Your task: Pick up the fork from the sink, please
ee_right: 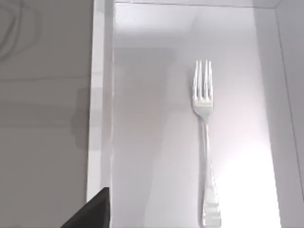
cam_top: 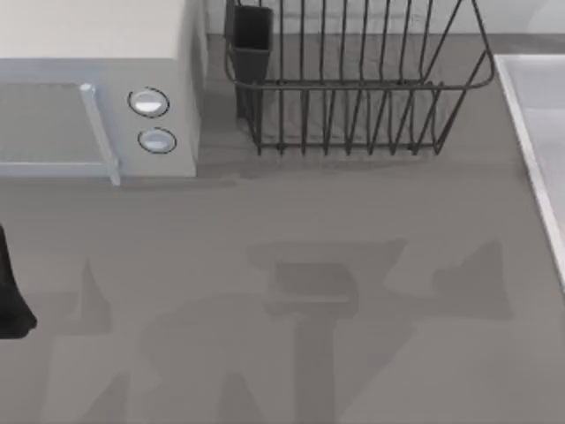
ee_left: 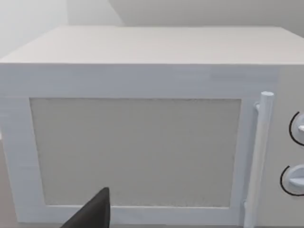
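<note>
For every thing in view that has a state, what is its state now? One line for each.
Fork: lying flat in the sink, untouched.
Sink: holds the fork alone.
Microwave: door closed.
Dish rack: upright on the table, beside the microwave.
Left arm: at the table's left edge.

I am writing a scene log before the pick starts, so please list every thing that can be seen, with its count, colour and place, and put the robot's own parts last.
fork: 1, shiny silver, lying flat on the floor of the sink, apart from its walls.
sink: 1, pale grey-white with a lighter raised rim, at the table's right edge.
microwave: 1, white, two round knobs and a bar handle, back left of the table.
dish rack: 1, dark wire, back centre, with a dark cup at its left end.
table: 1, grey.
left arm: 1, black, at the left edge, facing the microwave.
right gripper: 1, dark finger above the sink's rim.
</note>
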Action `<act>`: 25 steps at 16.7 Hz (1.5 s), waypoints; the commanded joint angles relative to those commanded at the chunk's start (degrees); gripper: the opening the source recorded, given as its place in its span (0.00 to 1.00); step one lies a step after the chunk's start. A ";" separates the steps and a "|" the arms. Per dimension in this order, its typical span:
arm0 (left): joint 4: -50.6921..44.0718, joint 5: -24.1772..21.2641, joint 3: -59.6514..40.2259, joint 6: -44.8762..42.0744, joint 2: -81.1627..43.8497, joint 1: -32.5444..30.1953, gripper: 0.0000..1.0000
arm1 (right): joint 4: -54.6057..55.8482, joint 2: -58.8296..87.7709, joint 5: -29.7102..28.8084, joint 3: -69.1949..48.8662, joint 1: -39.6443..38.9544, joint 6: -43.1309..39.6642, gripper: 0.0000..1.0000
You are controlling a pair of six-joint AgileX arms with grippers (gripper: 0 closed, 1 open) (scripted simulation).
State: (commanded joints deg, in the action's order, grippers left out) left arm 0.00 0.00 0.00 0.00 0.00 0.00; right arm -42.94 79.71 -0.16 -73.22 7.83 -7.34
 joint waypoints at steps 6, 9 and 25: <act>0.00 0.00 0.00 0.00 0.00 0.00 1.00 | -18.34 34.19 -0.11 -31.25 3.36 -3.14 1.00; 0.00 0.00 0.00 0.00 0.00 0.00 1.00 | -25.83 48.20 -0.16 -44.19 4.79 -4.36 1.00; 0.00 0.00 0.00 0.00 0.00 0.00 1.00 | -31.11 67.50 -0.27 -57.41 6.37 -5.76 1.00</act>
State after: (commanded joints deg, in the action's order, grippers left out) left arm 0.00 0.00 0.00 0.00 0.00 0.00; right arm -74.05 147.21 -0.42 -130.63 14.20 -13.10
